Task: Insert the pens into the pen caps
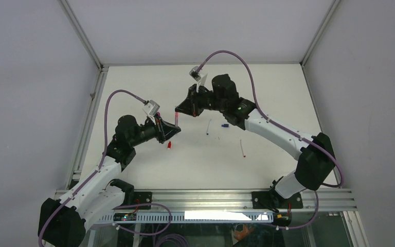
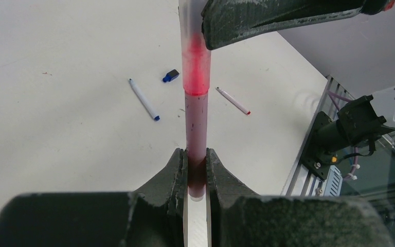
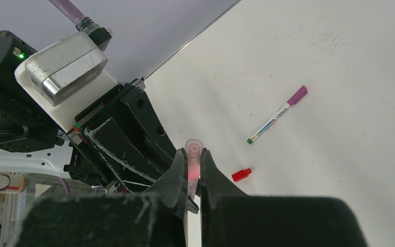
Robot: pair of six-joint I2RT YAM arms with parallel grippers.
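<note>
My left gripper is shut on the lower barrel of a pale red-pink pen and holds it upright above the table. A translucent pale pink cap sits over the pen's red tip. My right gripper is shut on that cap. The two grippers meet just left of the table's middle, with the pen between them. A red cap lies on the table below them and also shows in the right wrist view.
A blue cap lies beside a white pen with a blue tip. A thin pen with a red tip lies further right. A white pen with a magenta cap lies beyond the red cap. An aluminium rail runs along the near edge.
</note>
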